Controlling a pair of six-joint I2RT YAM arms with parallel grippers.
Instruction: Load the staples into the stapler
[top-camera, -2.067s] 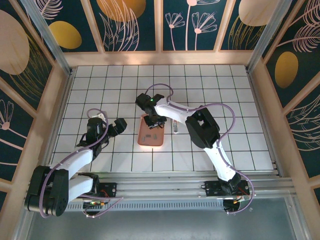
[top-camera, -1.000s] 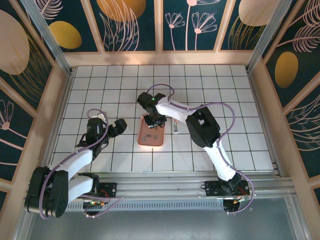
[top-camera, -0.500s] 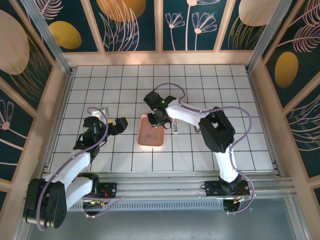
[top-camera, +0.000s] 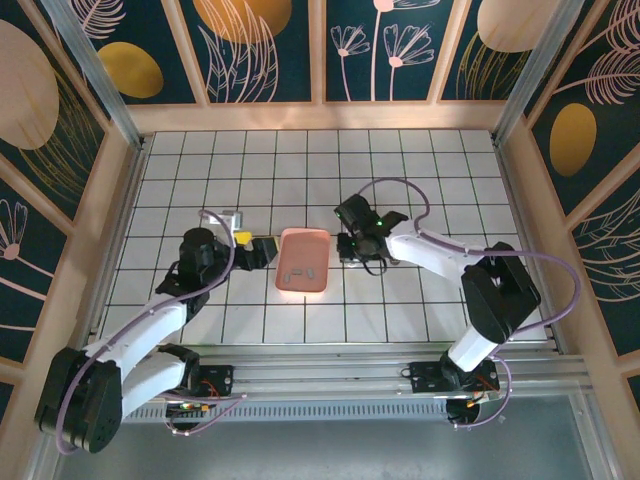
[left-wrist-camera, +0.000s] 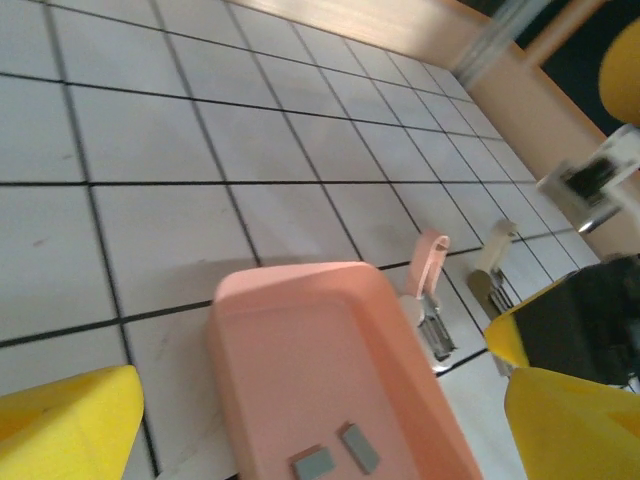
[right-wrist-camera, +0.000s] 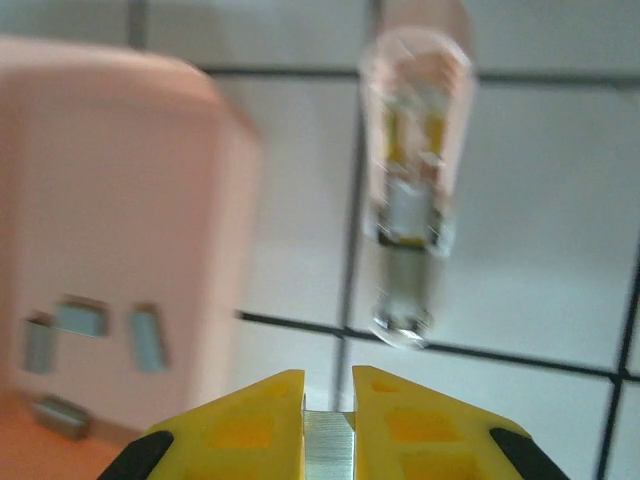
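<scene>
Left pincer (top-camera: 262, 250) is spread wide, with the pink tray (left-wrist-camera: 300, 330) just ahead between its fingers and loose staples (left-wrist-camera: 312, 463) lying in it. Right pincer (right-wrist-camera: 328, 385) pinches a grey staple strip (right-wrist-camera: 328, 440). The stapler (right-wrist-camera: 410, 200) lies on the desk (top-camera: 200, 170) just ahead, with the tray to its left.

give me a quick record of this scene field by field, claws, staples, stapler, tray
left claw: open, empty, by the tray's left side
right claw: shut on a staple strip, pointed toward the stapler
stapler: lying on the tiles beside the tray, a gap between them
tray: pink, holds the loose staples
task state: strip held short of the stapler, not yet loaded
</scene>
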